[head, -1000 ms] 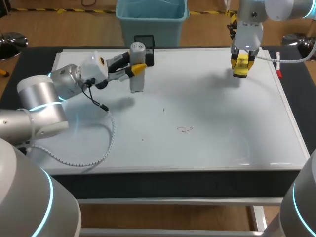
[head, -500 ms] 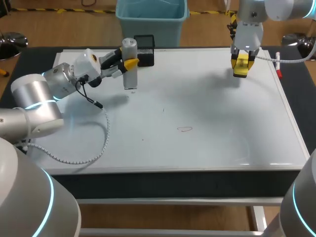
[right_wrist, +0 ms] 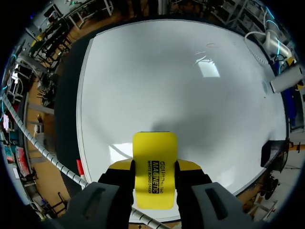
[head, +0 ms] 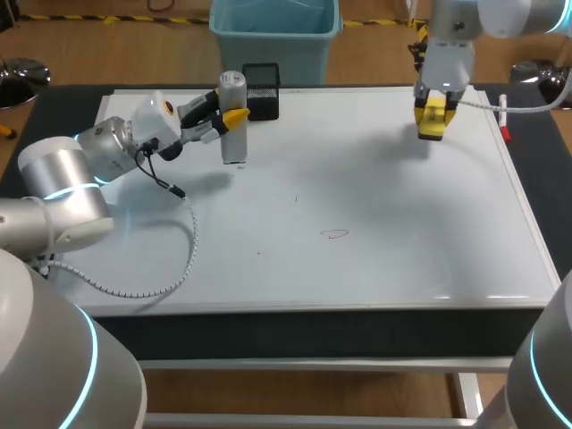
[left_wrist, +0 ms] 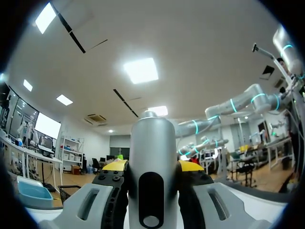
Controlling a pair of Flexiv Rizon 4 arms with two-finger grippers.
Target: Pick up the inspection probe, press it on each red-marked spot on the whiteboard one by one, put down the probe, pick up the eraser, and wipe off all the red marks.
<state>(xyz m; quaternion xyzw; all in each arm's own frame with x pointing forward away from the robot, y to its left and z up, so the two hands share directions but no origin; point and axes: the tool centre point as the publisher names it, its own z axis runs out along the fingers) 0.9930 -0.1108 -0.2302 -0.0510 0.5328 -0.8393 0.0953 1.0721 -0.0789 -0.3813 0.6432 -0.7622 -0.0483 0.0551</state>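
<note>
**Left arm.** The left pincer (head: pixel 234 116) is closed on the inspection probe (head: pixel 233 134), a grey cylinder. One yellow tip sits on each side of its upper body, as the left wrist view confirms. The probe stands upright over the far-left part of the whiteboard (head: pixel 402 223), just beside the black mesh holder at the board's far edge. Its foot is above the board surface, not touching it.

**Right arm.** The right pincer (head: pixel 433 114) grips the yellow eraser (head: pixel 431 125) by its two long sides and hangs above the far-right part of the board. A red marker (head: pixel 505 125) lies at the board's right edge, near it.

**Marks.** One red loop (head: pixel 335 234) shows near the middle of the board, on the side toward me, and is not yet wiped. A couple of tiny dark specks are too small to identify.

**Judgement.** The step in hand looks like carrying the eraser to the red loop for wiping, with the probe still held in the left pincer.

**To do it well:**
- When setting the probe down, keep it vertical and bring it straight down until its foot sits flat on the board.
- Only then open the fingers, and just enough to free it.
- Back the pincer out level, along its own line toward the left. Do not lift through the probe's top, since a tall narrow cylinder will tip easily from a side knock.
- Keep clear of the black mesh holder while retreating.
- Carry the eraser to the red loop and lay its felt face flat. Stroke past both ends of the loop with steady downward pressure.
</note>
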